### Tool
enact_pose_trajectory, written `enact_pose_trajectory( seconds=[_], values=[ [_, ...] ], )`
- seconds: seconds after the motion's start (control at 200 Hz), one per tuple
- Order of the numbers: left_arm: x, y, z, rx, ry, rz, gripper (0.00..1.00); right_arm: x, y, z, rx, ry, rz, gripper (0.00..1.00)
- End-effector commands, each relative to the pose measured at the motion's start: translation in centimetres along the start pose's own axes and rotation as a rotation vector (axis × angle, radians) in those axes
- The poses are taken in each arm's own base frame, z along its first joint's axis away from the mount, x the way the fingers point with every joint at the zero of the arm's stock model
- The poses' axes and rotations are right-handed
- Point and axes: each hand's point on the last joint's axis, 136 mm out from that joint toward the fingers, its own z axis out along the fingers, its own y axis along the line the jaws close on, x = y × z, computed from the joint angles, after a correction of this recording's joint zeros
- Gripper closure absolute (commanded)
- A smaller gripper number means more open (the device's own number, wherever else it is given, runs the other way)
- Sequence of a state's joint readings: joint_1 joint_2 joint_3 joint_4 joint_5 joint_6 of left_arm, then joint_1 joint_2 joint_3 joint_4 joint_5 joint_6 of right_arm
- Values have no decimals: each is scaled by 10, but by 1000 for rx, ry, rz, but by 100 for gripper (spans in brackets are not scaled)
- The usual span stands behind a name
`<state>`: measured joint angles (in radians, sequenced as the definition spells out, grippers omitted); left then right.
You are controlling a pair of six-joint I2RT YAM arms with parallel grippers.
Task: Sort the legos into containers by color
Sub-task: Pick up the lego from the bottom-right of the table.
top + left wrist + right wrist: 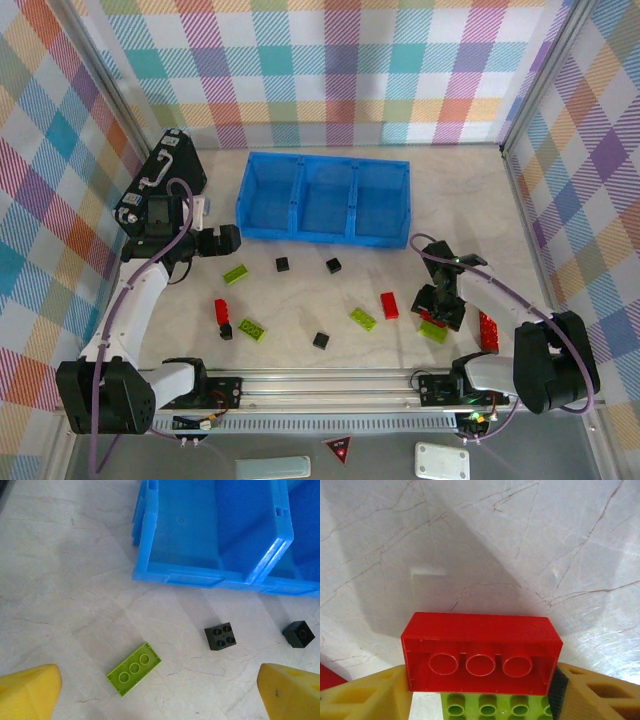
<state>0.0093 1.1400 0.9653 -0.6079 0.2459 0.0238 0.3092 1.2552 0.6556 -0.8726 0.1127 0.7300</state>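
My right gripper (481, 682) is shut on a red brick (480, 652), its hollow underside facing the camera, just above a lime brick (490, 706) on the table. From above, the right gripper (440, 305) hangs over that lime brick (434, 331). My left gripper (160, 692) is open above the table, near a lime brick (134, 668) and two black cubes (220, 636) (298, 633). The left gripper (227, 241) sits left of the blue three-compartment tray (325, 160). Loose red bricks (221, 312) (389, 305) (488, 331), lime bricks (251, 329) (363, 319) and black cubes (320, 340) lie about.
A black briefcase (160, 185) stands at the back left, behind the left arm. Plaid walls close in the table on three sides. A metal rail (330, 380) runs along the near edge between the arm bases.
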Motion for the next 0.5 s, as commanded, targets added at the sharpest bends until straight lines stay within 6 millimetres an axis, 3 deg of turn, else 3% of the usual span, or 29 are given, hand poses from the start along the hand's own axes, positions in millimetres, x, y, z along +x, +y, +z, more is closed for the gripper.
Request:
enact_pose_trajectory(
  seconds=[0.0,0.28,0.495],
  values=[
    [2,2,0,1,17,4,0,0,-2,-8,17,-8,12,32],
    [2,2,1,7,22,1,0,-6,3,-24,1,-26,-4,33],
    [2,3,2,4,24,0,0,-15,17,-47,-29,-39,-45,33]
  ],
)
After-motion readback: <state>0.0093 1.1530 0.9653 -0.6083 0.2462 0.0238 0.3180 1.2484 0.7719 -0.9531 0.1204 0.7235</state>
